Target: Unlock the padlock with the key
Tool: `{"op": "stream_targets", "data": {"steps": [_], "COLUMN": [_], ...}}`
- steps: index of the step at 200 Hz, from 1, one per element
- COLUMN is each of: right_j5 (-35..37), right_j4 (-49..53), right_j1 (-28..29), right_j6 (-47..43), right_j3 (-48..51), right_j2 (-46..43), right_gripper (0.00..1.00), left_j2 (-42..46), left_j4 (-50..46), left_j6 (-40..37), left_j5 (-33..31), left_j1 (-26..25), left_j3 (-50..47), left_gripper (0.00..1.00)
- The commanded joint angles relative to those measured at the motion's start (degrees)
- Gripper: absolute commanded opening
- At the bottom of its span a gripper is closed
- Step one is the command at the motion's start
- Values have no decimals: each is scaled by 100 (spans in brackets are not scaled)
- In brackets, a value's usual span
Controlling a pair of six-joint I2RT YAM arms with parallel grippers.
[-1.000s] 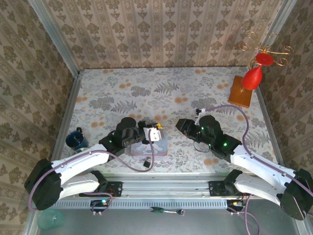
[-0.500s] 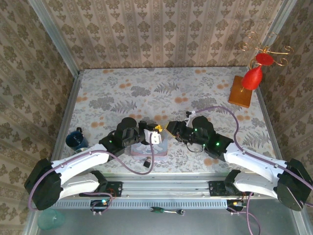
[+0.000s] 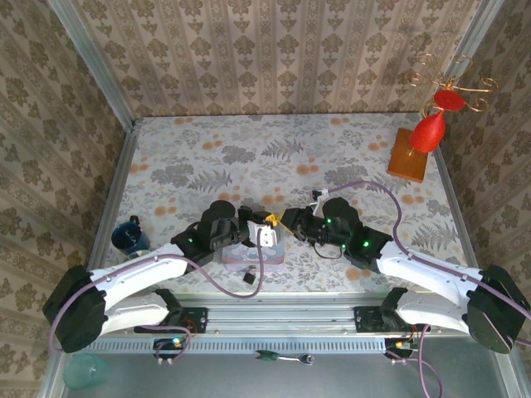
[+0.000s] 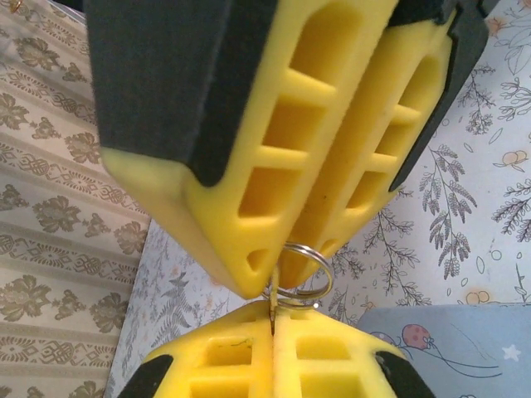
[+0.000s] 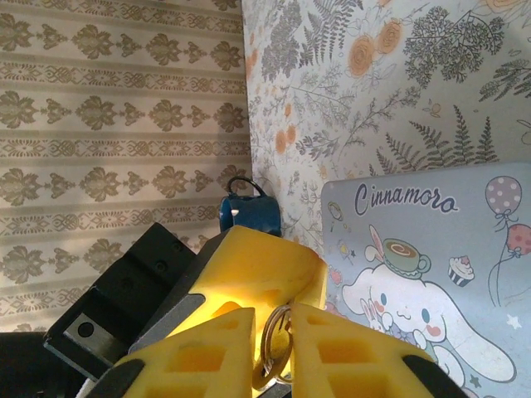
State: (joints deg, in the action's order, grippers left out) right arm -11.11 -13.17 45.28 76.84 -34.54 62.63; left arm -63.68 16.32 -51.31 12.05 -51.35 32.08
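My left gripper (image 3: 267,222) (image 4: 274,319) hovers over the pale cartoon-dog tin (image 3: 236,254) (image 5: 415,274), shut on the key (image 4: 272,311), a thin metal sliver pinched between its yellow pads. The key's silvery ring (image 4: 330,274) (image 5: 265,338) sticks out past them. My right gripper (image 3: 286,220) (image 5: 274,327) meets the left one tip to tip, its fingers (image 4: 249,207) closing on the ring. A tiny dark block that looks like the padlock (image 3: 247,278) lies on the table in front of the tin.
A dark blue mug (image 3: 130,235) (image 5: 249,214) stands near the left wall. A wooden block with a red wire ornament (image 3: 411,155) sits at the back right. A green-handled tool (image 3: 265,356) lies on the rail below the table's front edge.
My right gripper swung left from mid-table to the left gripper's tips and narrowed its jaws onto the key ring. The left arm barely moved.
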Motion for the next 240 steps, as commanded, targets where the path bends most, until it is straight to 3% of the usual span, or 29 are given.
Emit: {"op": "stream_targets", "data": {"steps": [1, 37, 58, 91, 115, 149, 181, 210, 240], "right_j5": [54, 217, 331, 754, 1242, 1397, 1358, 1393, 1550], "right_j4": [-4, -23, -31, 59, -589, -2211, -3293, -3700, -3910], "right_j1": [39, 36, 42, -89, -114, -5, 231, 326, 343], "right_j6": [-61, -158, -274, -738, -1242, -1816, -2312, -2461, -2552], "right_j3": [-88, -21, 17, 85, 366, 758, 928, 953, 1050], "right_j2": [-41, -92, -135, -343, -515, -282, 82, 290, 287], "right_gripper": [15, 5, 0, 0, 0, 0, 0, 0, 0], "left_j2": [-33, 111, 293, 1008, 1295, 1060, 730, 453, 280], "left_j4": [134, 478, 895, 517, 602, 724, 1820, 2701, 2372], "left_j6": [-76, 146, 879, 3041, 4951, 7041, 8676, 9553, 9743], "left_j5": [-44, -135, -380, 110, 1123, 1359, 1427, 998, 983], "left_j1": [-58, -58, -52, 409, 910, 1023, 997, 847, 669], "left_j3": [15, -167, -315, -314, -219, 128, 9, -202, 51], "left_gripper": [0, 4, 34, 57, 57, 51, 50, 49, 46]}}
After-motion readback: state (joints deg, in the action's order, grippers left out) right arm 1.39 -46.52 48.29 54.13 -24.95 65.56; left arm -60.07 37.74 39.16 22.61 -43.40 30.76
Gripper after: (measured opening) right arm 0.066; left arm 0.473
